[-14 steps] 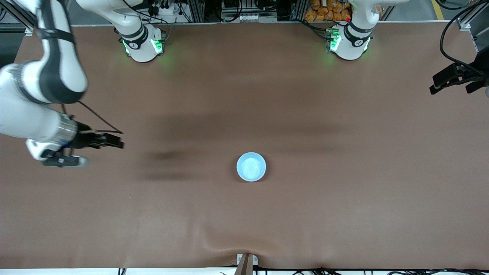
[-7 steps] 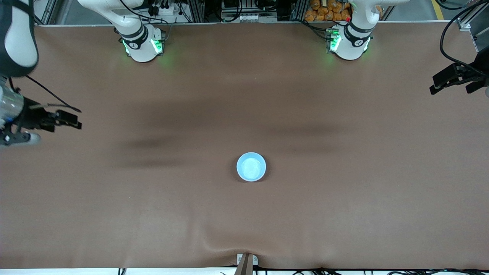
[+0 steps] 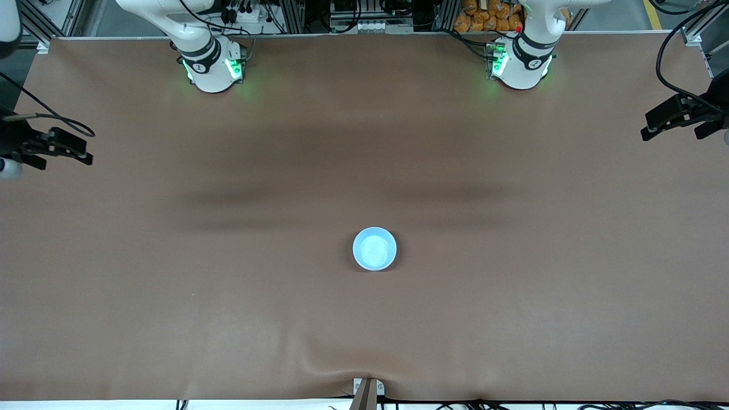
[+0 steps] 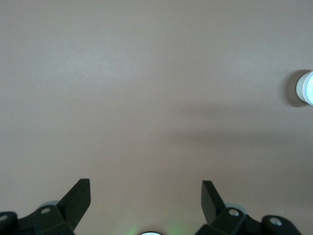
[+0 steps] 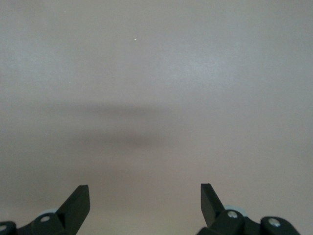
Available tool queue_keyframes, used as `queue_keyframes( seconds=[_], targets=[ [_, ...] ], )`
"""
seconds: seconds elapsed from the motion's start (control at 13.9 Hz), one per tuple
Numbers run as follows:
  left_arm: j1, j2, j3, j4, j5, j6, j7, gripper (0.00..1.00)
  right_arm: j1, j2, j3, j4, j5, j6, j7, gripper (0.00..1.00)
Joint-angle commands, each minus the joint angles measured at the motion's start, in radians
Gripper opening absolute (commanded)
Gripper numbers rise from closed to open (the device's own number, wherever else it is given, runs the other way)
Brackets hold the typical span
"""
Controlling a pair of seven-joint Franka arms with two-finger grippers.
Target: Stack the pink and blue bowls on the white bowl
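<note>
A light blue bowl point(image 3: 374, 249) sits upright on the brown table mat point(image 3: 512, 296) near the middle, seen from above. No pink bowl or white bowl shows apart from it; whether they lie under it cannot be told. The left wrist view shows a pale bowl side point(image 4: 306, 88) at its edge. My right gripper point(image 3: 85, 149) is open and empty over the mat's edge at the right arm's end; its wrist view point(image 5: 145, 188) shows only bare mat. My left gripper point(image 3: 645, 126) is open and empty, waiting over the left arm's end point(image 4: 145, 185).
The two arm bases point(image 3: 213, 65) point(image 3: 521, 62) stand along the table's edge farthest from the front camera. A small bracket point(image 3: 367, 390) sits at the mat's nearest edge, where the mat is slightly wrinkled.
My right gripper has drawn away from the table's middle to the mat's edge at the right arm's end. The blue bowl and left arm have not moved.
</note>
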Motion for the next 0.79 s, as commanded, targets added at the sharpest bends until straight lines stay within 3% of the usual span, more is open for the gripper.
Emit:
queue_keyframes(
  seconds=[0.0, 0.72],
  targets=[
    [0.0, 0.001, -0.003, 0.006, 0.017, 0.006, -0.002, 1.0, -0.043, 0.0, 0.015, 0.021, -0.023, -0.022, 0.046, 1.0],
    [0.001, 0.001, -0.003, 0.006, 0.016, 0.006, 0.001, 1.0, -0.034, 0.008, 0.019, 0.084, -0.014, -0.059, 0.172, 1.0]
  ],
)
